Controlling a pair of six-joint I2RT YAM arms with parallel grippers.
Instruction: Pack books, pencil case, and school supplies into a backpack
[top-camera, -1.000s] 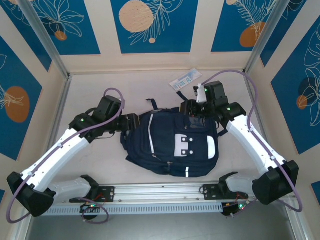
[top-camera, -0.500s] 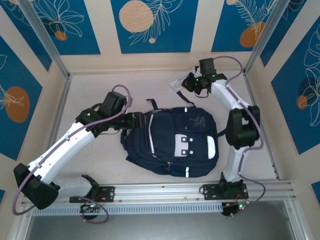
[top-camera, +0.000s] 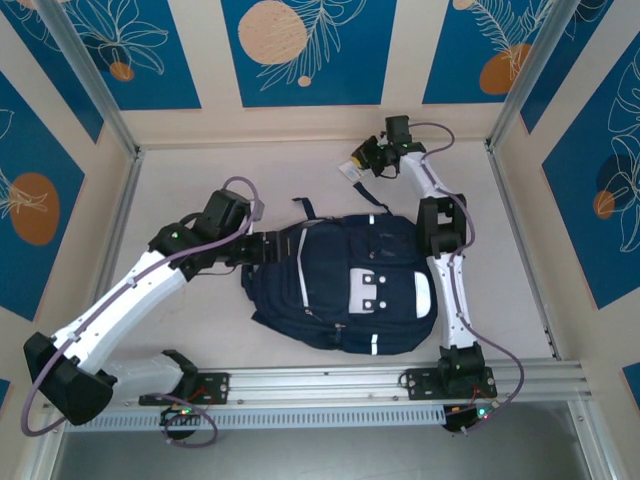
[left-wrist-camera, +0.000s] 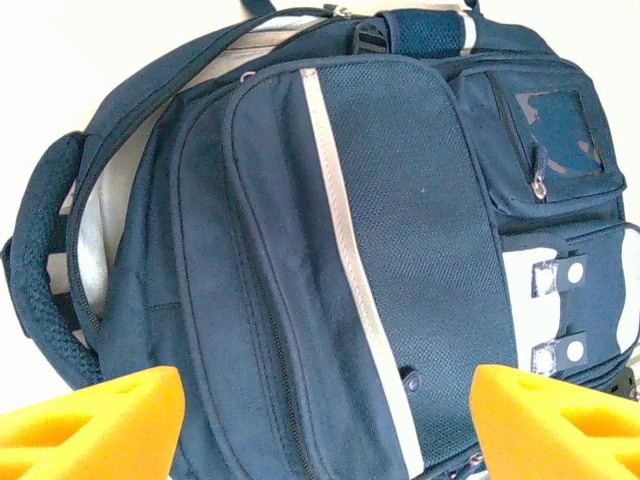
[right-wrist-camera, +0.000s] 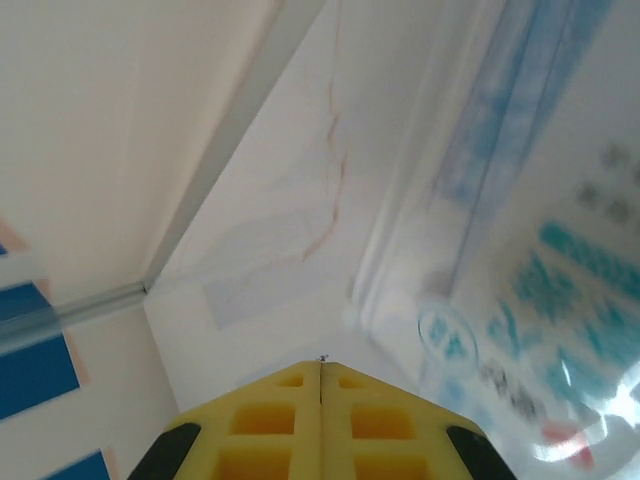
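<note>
A large dark navy fabric backpack with thin white stripes lies flat in the middle of the pale beige table. Its white patch with dark dots faces up and its top end points to the left. The left hand sits at the backpack's upper left edge, seen from above. In the left wrist view its yellow foam pads stand spread wide apart, holding nothing, with the backpack lying beyond them. In that view a pale lining shows in a gap along one side of the backpack, next to a padded black strap. The right arm reaches out nearly straight to the far side of the table, close alongside the backpack. There the right hand rests over the slim flat white-and-light-blue printed packet, of which only one end peeks out beside it. In the right wrist view the right hand has its yellow pads pressed together with a thin seam between them, and nothing can be seen caught in that seam. The packet, glossy with teal print, lies just ahead of the tips and to their right. Whether the tips touch it cannot be told.
</note>
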